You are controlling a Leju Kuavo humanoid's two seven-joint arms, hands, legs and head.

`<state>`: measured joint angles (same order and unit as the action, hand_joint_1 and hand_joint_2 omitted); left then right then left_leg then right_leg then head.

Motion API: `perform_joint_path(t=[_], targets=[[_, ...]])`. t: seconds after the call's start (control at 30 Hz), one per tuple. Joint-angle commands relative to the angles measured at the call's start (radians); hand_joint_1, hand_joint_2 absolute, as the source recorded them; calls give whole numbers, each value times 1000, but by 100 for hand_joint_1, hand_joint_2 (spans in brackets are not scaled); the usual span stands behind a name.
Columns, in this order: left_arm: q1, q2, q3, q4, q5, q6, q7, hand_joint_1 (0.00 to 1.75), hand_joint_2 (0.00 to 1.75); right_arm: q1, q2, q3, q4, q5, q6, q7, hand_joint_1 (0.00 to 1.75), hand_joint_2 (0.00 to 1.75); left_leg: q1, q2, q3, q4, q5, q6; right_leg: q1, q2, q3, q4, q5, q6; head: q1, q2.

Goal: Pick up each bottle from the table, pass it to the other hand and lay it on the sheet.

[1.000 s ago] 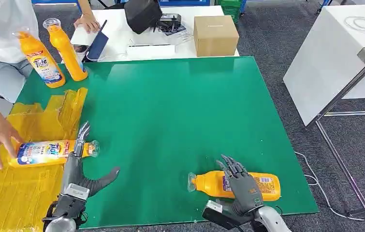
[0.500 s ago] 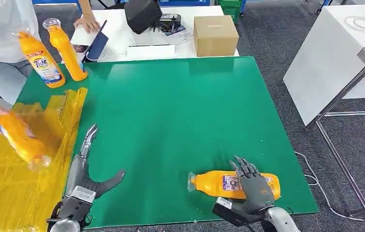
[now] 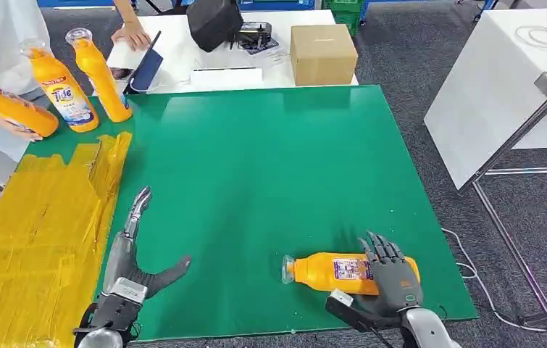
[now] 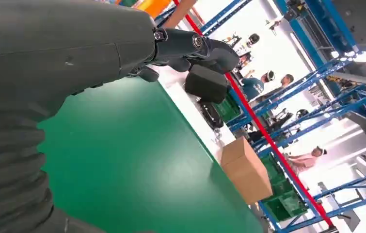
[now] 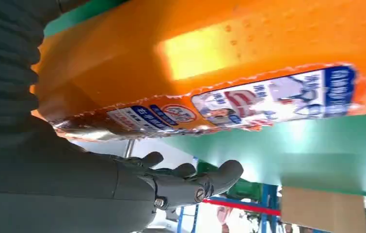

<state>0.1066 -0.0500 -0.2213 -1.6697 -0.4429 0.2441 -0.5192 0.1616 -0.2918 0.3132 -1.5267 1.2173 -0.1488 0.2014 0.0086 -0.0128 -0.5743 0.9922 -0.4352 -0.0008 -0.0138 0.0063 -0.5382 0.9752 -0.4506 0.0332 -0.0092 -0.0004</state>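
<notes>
An orange bottle [image 3: 328, 270] [image 5: 248, 53] lies on its side near the front right of the green table [image 3: 270, 167], cap pointing left. My right hand [image 3: 391, 280] [image 5: 122, 187] hovers over its base end with fingers spread, not closed around it. My left hand [image 3: 131, 243] [image 4: 74, 53] is raised and open beside the yellow sheet [image 3: 35, 239], thumb stuck out and nothing in it. At the far left a person's hand holds another orange bottle [image 3: 6, 106] above the sheet's back end. Two more orange bottles [image 3: 64, 88] [image 3: 101, 72] stand upright at the table's back left corner.
A cardboard box [image 3: 322, 51] [image 4: 246, 170], a black bag [image 3: 212, 22] and a dark tablet [image 3: 145, 67] sit on the white table behind. Another white table [image 3: 498, 83] stands to the right. People stand far off among blue racks in the left wrist view.
The person lifted the labelled bottle off the sheet and carried it to the back left. My right hand slid toward the lying bottle's base. My left hand eased slightly away from the sheet.
</notes>
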Motion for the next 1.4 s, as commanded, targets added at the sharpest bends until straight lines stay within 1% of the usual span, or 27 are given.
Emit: perform_joint_path(t=[0.03, 0.23, 0.27, 0.3, 0.37, 0.5, 0.53, 0.6, 0.63, 0.67, 0.7, 0.73, 0.77, 0.8, 0.87, 0.97, 1.0, 1.03, 1.1, 1.13, 1.17, 1.2, 1.23, 1.27, 1.3, 1.37, 1.4], targets=[[-8, -5, -15, 16, -1, -5, 6, 0, 175, -8, 7, -28, 69, 7, 16, 9, 0, 175, 1, 0, 2, -1, 0, 0, 1, -2, 3, -2, 0, -1, 0, 0], [-12, -6, -14, 19, 0, -6, 6, 0, 175, -13, 8, -28, 77, 11, 23, 12, 0, 175, 0, 0, 3, -1, -1, 0, 1, -1, 4, -2, 0, -1, 0, 0], [-14, -6, -15, 21, 0, -8, 6, 0, 175, -17, 5, -23, 85, 17, 35, 16, 23, 175, 0, 0, 3, -1, -1, 0, 1, -1, 3, -2, 0, -1, 0, 0], [-15, -7, -16, 22, 0, -8, 6, 0, 175, -19, 5, -21, 91, 20, 37, 17, 124, 175, 1, 0, 4, -1, -1, 0, 1, -1, 5, -3, 0, -1, 0, 0], [-18, -7, -19, 25, 1, -8, 7, 0, 175, -23, -2, -10, 106, 22, 52, 17, 168, 175, 0, 0, 2, -1, 0, 0, 0, -1, 3, -2, 0, -1, 0, 0], [-23, -5, -22, 29, 2, -10, 9, 0, 175, -32, -9, 2, 123, 16, 62, 17, 175, 175, 0, 0, 3, -1, -1, 0, 1, -1, 4, -2, 0, -1, 0, 0], [-24, -4, -22, 30, 2, -10, 10, 0, 175, -34, -9, 3, 126, 16, 62, 17, 171, 175, 1, 1, 4, -1, -1, 0, 1, -1, 5, -3, 0, -1, 0, 0], [-25, -3, -25, 31, 0, -13, 12, 0, 175, -42, 3, 0, 128, 10, 54, 16, 154, 175, 1, 0, 4, -1, -1, 0, 1, -2, 5, -3, 0, -1, 0, 0], [-27, 0, -29, 34, -11, -13, 23, 0, 175, -44, 4, 0, 127, 12, 53, 17, 155, 175, 0, 0, 3, -1, 0, 0, 1, -2, 4, -2, 0, -1, 0, 0], [-28, 0, -30, 37, -16, -11, 28, 0, 175, -45, 6, -1, 126, 12, 53, 17, 152, 175, 1, 0, 4, -1, -1, 0, 1, -2, 5, -3, 0, -1, 0, 0], [-29, -1, -31, 38, -18, -10, 30, 0, 175, -45, 9, -2, 125, 12, 52, 17, 154, 175, 0, 0, 3, -1, 0, 0, 1, -1, 3, -2, 0, -1, 0, 0], [-30, -1, -31, 42, -21, -9, 34, 0, 175, -45, 13, -6, 122, 11, 48, 18, 166, 175, 1, 0, 4, -1, -1, 0, 1, -2, 5, -3, 0, -1, 0, 0], [-32, -2, -32, 47, -25, -8, 40, 0, 175, -46, 18, -7, 120, 11, 47, 18, 168, 175, 0, 0, 3, -1, 0, 0, 1, -2, 4, -2, 0, -1, 0, 0], [-33, -3, -31, 49, -27, -6, 44, 0, 175, -45, 24, -11, 117, 13, 37, 17, 175, 175, 1, 0, 4, -1, -1, 0, 1, -2, 5, -3, 0, -1, 0, 0], [-34, 1, -34, 50, -22, -31, 66, 0, 175, -44, 49, -29, 97, -5, -18, -6, 173, 175, 1, 0, 4, -1, -1, 0, 1, -2, 5, -3, 0, -1, 0, 0], [-35, 2, -33, 53, -20, -38, 72, 0, 175, -46, 61, -35, 75, -10, -22, -8, 173, 175, 0, 0, 3, -1, 0, 0, 1, -1, 3, -2, 0, -1, 0, 0], [-36, 10, -41, 58, -19, -68, 101, 0, 175, -41, 76, -52, 66, -38, -56, -27, 175, 175, 1, 1, 4, -1, -1, 0, 1, -1, 5, -2, 0, -2, 0, 0], [-36, 10, -41, 58, -19, -68, 101, 0, 175, -41, 76, -52, 66, -38, -56, -27, 175, 175, 0, 0, 3, -1, 0, 0, 1, -1, 3, -1, 0, -1, 0, 0], [-43, 12, -46, 72, -25, -109, 163, 0, 175, -36, 144, -115, 21, -97, -181, -95, 175, 175, 0, 1, 4, -1, -1, 0, 1, -1, 3, -2, 0, -1, 0, 0], [-50, 12, -53, 84, -4, -137, 179, 0, 175, -41, 172, -130, -11, -115, -209, -119, 175, 175, 0, 0, 2, -1, 0, 0, 0, -1, 2, -1, 0, -1, 0, 0], [-55, 17, -62, 95, 62, -205, 199, 0, 175, -47, 196, -140, -31, -172, -257, -165, 175, 175, 1, 1, 3, -1, -1, -1, 1, -1, 3, -1, -1, -2, 0, 0], [-72, 36, -88, 124, 256, -379, 226, 0, 175, -70, 215, -142, -42, -255, -295, -241, 175, 175, 0, 1, 2, -1, 0, 0, 0, 0, 0, 0, 0, -1, 0, 0], [-80, 41, -94, 139, 262, -381, 224, 0, 175, -87, 221, -144, -32, -255, -296, -242, 175, 175, 0, 2, 2, -1, -1, -1, 0, 0, 1, 0, -1, -2, 0, 0], [-90, 47, -109, 154, 335, -434, 207, 0, 175, -105, 231, -145, -27, -289, -331, -281, 175, 175, 0, 2, 1, -1, 0, 0, 0, 1, 0, 0, 0, -1, 0, 0], [-102, 53, -126, 161, 355, -447, 203, 0, 175, -123, 242, -144, -13, -319, -352, -310, 175, 175, 0, 4, 2, -1, -1, 0, 1, 2, 1, -1, 0, -2, 0, 0], [-131, 63, -165, 171, 404, -474, 203, 0, 175, -152, 264, -141, 7, -411, -378, -378, 175, 175, 0, 3, 1, -1, 0, 0, 0, 0, 1, 0, 0, -1, 0, 0], [-143, 65, -179, 173, 410, -471, 205, 0, 175, -159, 271, -139, 11, -432, -384, -393, 175, 175, 1, 3, 2, -1, 0, 0, 1, 0, 2, -1, 0, -1, 0, 0]])
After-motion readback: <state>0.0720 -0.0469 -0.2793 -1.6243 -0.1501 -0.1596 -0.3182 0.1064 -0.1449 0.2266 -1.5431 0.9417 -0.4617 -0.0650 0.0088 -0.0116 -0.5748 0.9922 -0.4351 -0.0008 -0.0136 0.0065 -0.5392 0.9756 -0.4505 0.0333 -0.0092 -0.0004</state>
